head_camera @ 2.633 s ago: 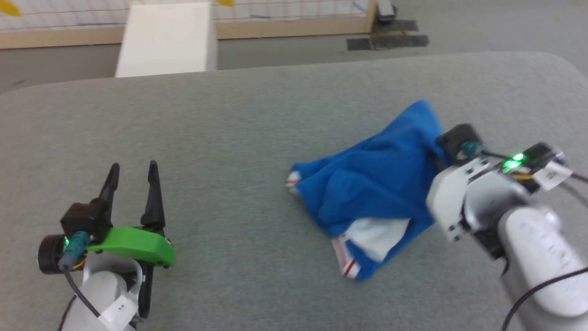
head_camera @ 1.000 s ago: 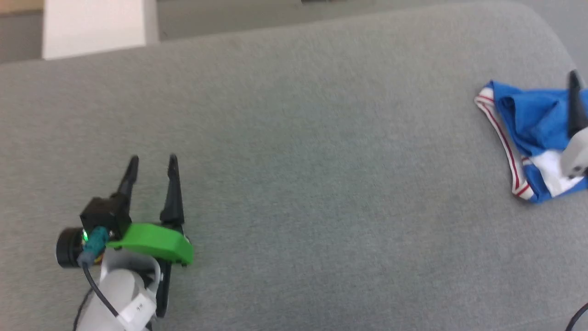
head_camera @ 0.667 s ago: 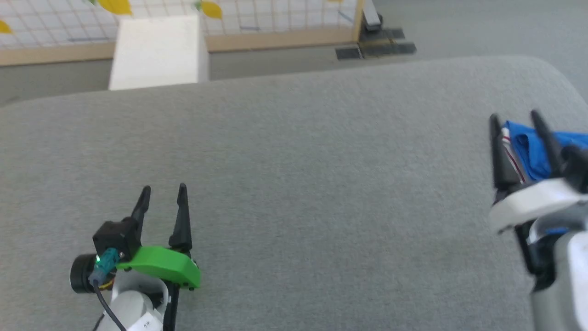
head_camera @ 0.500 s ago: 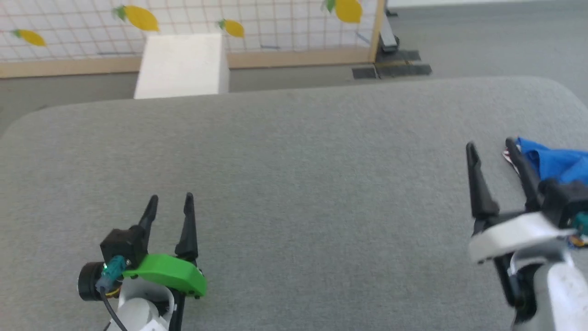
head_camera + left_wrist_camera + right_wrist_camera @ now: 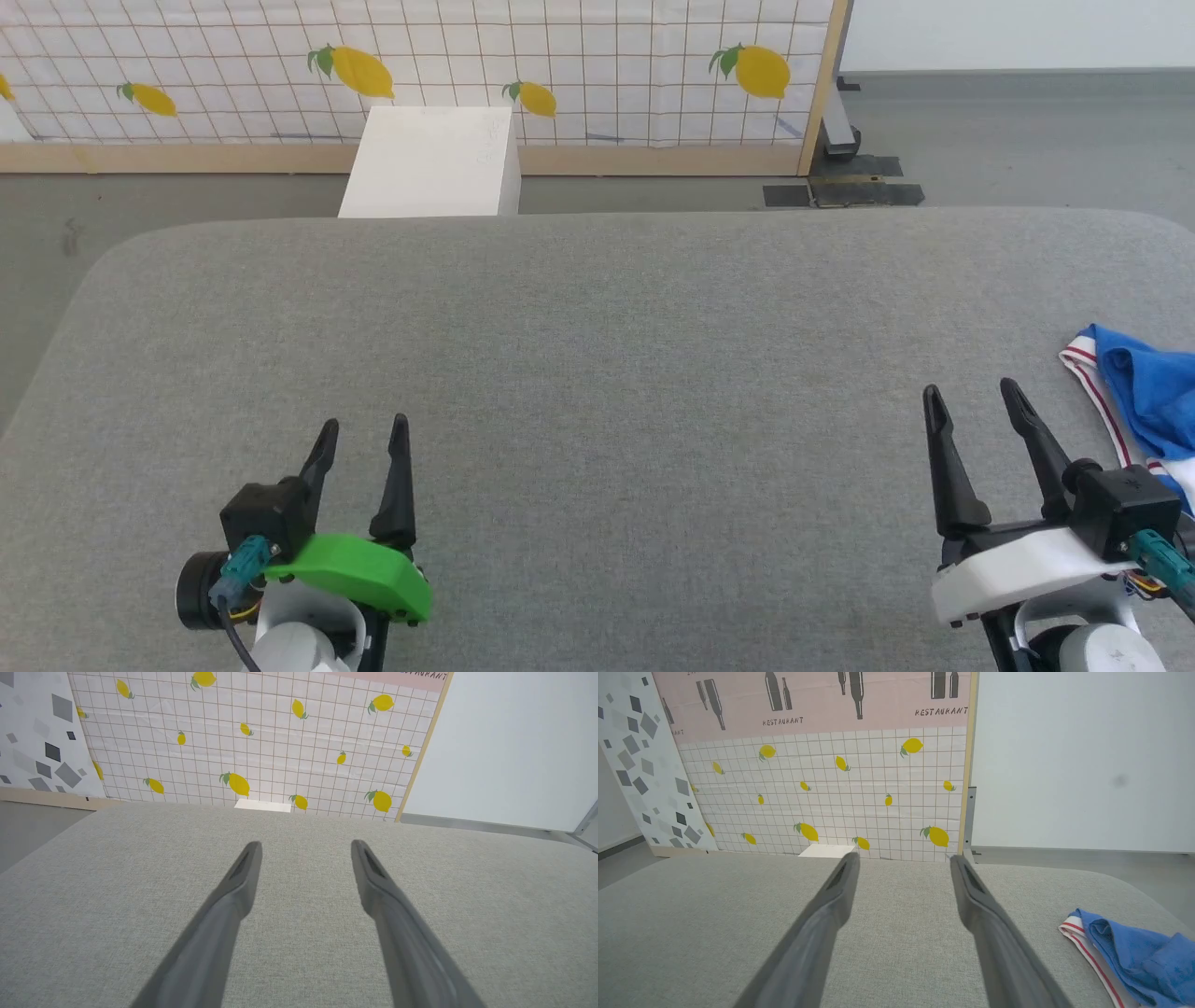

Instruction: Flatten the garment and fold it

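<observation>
Right claw [image 5: 969,388] spread, garment [image 5: 1150,399] beside, white box [image 5: 429,163] beyond

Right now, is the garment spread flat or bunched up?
Bunched up: the garment lies in rumpled, overlapping folds on the grey surface, partly past the frame edge.

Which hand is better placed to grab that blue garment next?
Probably the right hand: it is open, and the garment lies crumpled just to its right. The left hand is much farther away.
</observation>
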